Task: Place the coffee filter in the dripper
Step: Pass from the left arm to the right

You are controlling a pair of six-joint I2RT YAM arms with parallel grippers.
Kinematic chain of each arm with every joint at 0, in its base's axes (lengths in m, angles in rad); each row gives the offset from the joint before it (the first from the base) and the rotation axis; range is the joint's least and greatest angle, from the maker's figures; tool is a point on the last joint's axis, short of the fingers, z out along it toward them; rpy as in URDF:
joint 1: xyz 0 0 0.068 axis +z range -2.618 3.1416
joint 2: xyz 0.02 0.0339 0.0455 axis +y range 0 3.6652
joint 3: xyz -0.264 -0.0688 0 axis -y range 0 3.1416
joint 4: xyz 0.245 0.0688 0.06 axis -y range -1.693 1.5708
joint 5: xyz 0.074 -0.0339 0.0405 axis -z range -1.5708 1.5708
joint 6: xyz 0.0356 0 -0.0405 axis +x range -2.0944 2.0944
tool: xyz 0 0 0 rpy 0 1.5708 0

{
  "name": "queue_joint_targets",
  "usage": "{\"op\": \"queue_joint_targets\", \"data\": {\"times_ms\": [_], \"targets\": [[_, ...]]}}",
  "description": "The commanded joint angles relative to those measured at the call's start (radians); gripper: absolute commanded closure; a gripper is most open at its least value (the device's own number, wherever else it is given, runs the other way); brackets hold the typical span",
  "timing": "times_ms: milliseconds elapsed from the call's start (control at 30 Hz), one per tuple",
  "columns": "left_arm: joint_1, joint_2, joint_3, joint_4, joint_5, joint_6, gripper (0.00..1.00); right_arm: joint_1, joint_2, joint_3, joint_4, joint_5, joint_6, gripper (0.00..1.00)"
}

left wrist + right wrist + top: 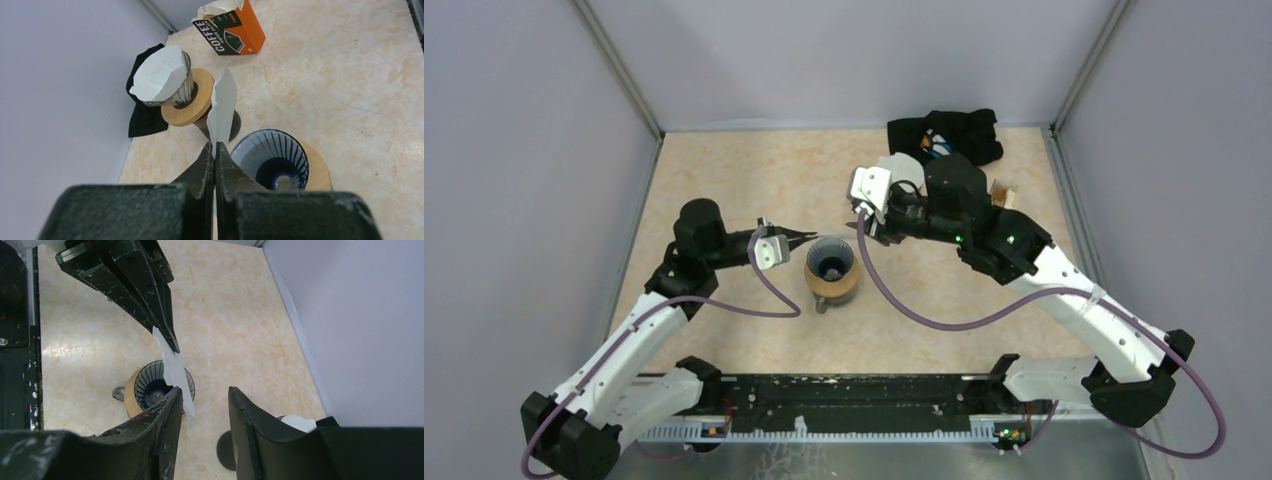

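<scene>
My left gripper (802, 237) is shut on a flat, folded white coffee filter (222, 102). It holds the filter upright just above and to the left of the dripper's rim. The dripper (831, 266) is a blue-striped glass cone on a wooden collar and is empty inside (274, 159). In the right wrist view the filter (175, 371) hangs from the left fingers (161, 322) over the dripper (149, 388). My right gripper (204, 392) is open and empty. It hovers just behind and to the right of the dripper (862, 224).
A second dripper holding a white filter (164, 76) stands on a wooden stand behind. An orange and black filter box (231, 29) lies at the back right. A black cloth (944, 135) lies by the back wall. Grey walls enclose the table.
</scene>
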Motion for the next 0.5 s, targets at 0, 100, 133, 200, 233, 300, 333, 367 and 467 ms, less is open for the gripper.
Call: {"op": "queue_joint_targets", "data": {"times_ms": [0, 100, 133, 200, 233, 300, 333, 367, 467], "targets": [[-0.004, -0.028, -0.025, 0.045, 0.002, 0.043, 1.0, 0.01, 0.018, -0.006, 0.069, -0.033, -0.01, 0.6], [-0.007, -0.034, -0.037, 0.058, 0.012, 0.042, 1.0, 0.01, 0.036, -0.023, 0.096, -0.052, -0.01, 0.6], [-0.007, -0.035, -0.039, 0.061, 0.018, 0.042, 1.0, 0.01, 0.039, -0.031, 0.112, -0.059, -0.008, 0.59], [-0.006, -0.038, -0.044, 0.068, 0.027, 0.039, 1.0, 0.01, 0.044, -0.05, 0.14, -0.07, -0.006, 0.59], [-0.006, -0.039, -0.047, 0.072, 0.031, 0.038, 1.0, 0.01, 0.051, -0.056, 0.146, -0.078, -0.006, 0.59], [-0.006, -0.041, -0.048, 0.075, 0.035, 0.035, 1.0, 0.01, 0.064, -0.056, 0.149, -0.096, -0.003, 0.59], [-0.006, -0.042, -0.047, 0.077, 0.034, 0.034, 1.0, 0.011, 0.069, -0.057, 0.148, -0.105, -0.002, 0.59], [-0.006, -0.043, -0.048, 0.077, 0.036, 0.033, 1.0, 0.011, 0.074, -0.056, 0.148, -0.111, -0.002, 0.59], [-0.006, -0.045, -0.05, 0.08, 0.037, 0.031, 1.0, 0.011, 0.083, -0.062, 0.146, -0.121, 0.0, 0.59]]}}
